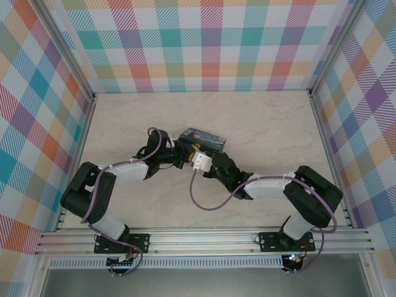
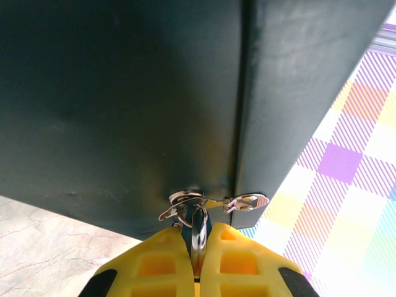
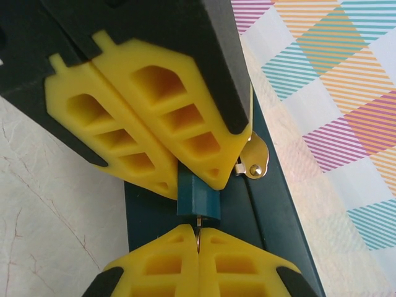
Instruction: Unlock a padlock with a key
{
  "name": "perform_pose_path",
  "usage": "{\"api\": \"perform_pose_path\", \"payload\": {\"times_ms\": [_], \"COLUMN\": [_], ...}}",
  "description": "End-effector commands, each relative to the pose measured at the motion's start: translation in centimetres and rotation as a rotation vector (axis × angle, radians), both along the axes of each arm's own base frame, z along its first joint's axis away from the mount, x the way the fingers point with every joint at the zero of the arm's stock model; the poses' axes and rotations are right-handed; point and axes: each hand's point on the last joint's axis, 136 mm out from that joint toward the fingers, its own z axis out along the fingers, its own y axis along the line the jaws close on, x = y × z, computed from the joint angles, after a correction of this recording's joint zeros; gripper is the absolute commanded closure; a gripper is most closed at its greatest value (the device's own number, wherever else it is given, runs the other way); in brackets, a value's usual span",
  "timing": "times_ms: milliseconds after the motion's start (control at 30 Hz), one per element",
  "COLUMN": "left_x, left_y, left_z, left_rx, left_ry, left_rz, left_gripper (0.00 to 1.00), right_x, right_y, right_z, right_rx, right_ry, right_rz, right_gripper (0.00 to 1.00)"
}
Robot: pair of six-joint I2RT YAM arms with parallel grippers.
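padlock (image 3: 198, 199) sits at the clasp (image 3: 257, 159) on the tin (image 3: 272, 235), pinched tight in the left end effector (image 3: 193, 180). key (image 3: 198, 224) meets its base, clamped in the closed right end effector (image 3: 198, 240). If you twist off-axis, expect the key to bend or slip.

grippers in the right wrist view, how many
2. The right gripper is at the bottom edge, shut on the key; the left gripper is just above it, shut on the padlock.
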Motion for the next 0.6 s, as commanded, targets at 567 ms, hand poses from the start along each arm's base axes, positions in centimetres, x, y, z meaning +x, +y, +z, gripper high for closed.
{"api": "perform_pose_path", "payload": {"times_ms": [567], "left_x": [-0.9], "left_y": [-0.8], "left_z": [1.0], "left_rx": [0.01], "left_ry": [-0.071], "left_rz": [-0.056], "left_gripper": [1.0], "right_x": [-2.0], "right_y": [1.0], "right_z": [-0.5], "right_rx": [0.287], "right_ry": [0.447], "right_rz": [0.011], "right_gripper": [1.0]}}
